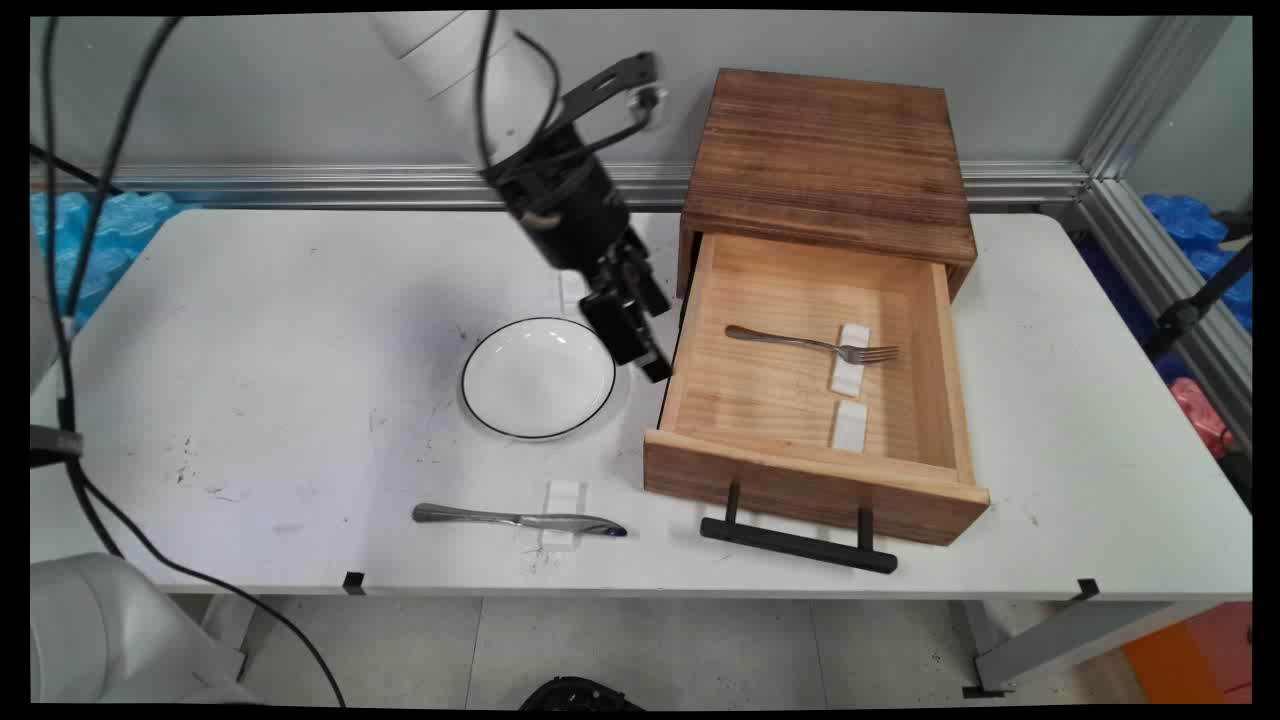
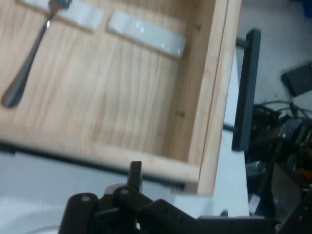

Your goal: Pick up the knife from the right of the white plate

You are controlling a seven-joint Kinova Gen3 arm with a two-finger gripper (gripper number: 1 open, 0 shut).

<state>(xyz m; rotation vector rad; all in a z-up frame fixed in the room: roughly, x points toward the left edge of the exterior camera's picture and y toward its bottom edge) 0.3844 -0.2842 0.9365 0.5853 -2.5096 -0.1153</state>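
A white table (image 1: 300, 300) carries a dark wooden cabinet (image 1: 830, 150) at the far right, its pale wooden drawer (image 1: 960, 370) pulled open toward the near edge, black bar handle (image 1: 797, 545) in front. The black two-finger gripper (image 1: 655, 368) hangs just left of the drawer's left wall, above the gap between it and a white round plate (image 1: 538, 378); it is wide open. A metal fork (image 1: 810, 345) lies to its right inside the drawer, long axis left to right, tines resting on a white block (image 1: 850, 360). A metal knife (image 1: 520, 520) lies near the front edge.

Even, bright overhead light, soft shadows on the table (image 1: 300, 400), hand view blurred — perhaps motion
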